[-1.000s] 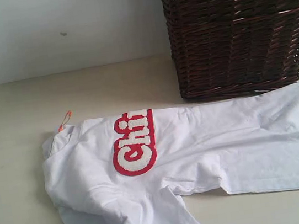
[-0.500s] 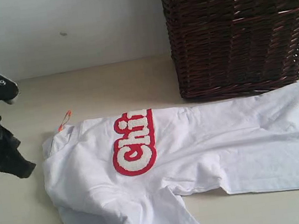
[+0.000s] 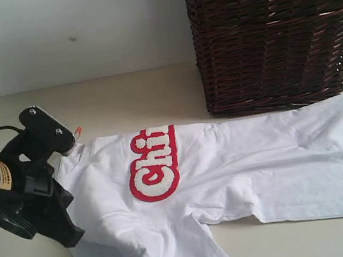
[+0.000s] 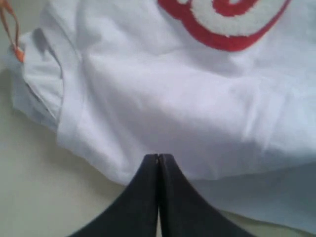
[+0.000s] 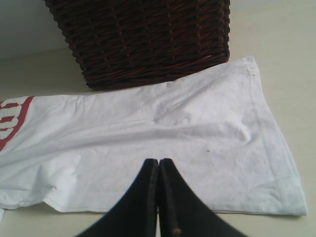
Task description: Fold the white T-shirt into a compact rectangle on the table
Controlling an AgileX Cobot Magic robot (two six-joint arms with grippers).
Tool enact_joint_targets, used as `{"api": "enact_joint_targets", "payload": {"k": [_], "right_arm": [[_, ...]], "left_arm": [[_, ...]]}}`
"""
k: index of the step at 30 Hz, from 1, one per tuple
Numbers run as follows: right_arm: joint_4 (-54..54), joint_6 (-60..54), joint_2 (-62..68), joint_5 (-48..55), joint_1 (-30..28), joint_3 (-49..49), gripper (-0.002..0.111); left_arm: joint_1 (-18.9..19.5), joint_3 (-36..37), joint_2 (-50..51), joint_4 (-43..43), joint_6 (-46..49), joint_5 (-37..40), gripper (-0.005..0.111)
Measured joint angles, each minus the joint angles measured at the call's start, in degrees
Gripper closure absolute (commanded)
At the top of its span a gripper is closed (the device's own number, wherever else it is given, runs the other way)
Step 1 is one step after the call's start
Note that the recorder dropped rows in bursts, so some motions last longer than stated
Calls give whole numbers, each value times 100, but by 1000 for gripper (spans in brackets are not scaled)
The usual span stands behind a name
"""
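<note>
The white T-shirt [image 3: 259, 161] lies flat on the table [image 3: 128, 96], half folded, with its red-outlined lettering [image 3: 154, 166] left of the middle. My left gripper [image 3: 71, 235] hangs at the shirt's left edge, beside the collar end. In the left wrist view the left gripper [image 4: 158, 157] is shut with nothing between its jaws, its tips over a fold of the shirt [image 4: 173, 98]. My right gripper [image 5: 158, 161] is shut and empty above the shirt's hem part [image 5: 187, 138]. The exterior view does not show it.
A dark brown wicker basket [image 3: 273, 31] stands at the back right, and the shirt's far edge reaches its base [image 5: 148, 69]. An orange tag [image 3: 76, 134] sticks out at the collar. A pale wall rises behind the table.
My left arm has come in from the left edge and moved right and down to the shirt's collar end. The shirt has not moved.
</note>
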Motion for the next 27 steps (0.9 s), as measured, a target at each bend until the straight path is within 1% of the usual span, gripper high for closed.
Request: {"api": "enact_joint_targets", "payload": {"k": [5,9,11,13,15,18,20,24,27], "right_arm": [[0,0,0,0,0,0,108],[14,0,0,0,0,0,108],[14,0,0,0,0,0,108],[14,0,0,0,0,0,108],[14,0,0,0,0,0,108],[14,0,0,0,0,0,108],[14,0,0,0,0,0,108],[14,0,0,0,0,0,108],[14,0,0,0,0,0,108]], "left_arm": [[12,126,169,-52,432,-446,107],[176,132,327,-52,550,-1342,107],[217,132,370,-52,438,-1612,107],[243,132,385,-52,166,-1557,107],[243,132,385,-65,-38,-1178,107],[243,213,343,-75,10,-648,107],[243,261,298,-133,196,-530,107],[19,263,253,-545,698,-595,107],[-255,263,267,-1052,604,-1157,107]]}}
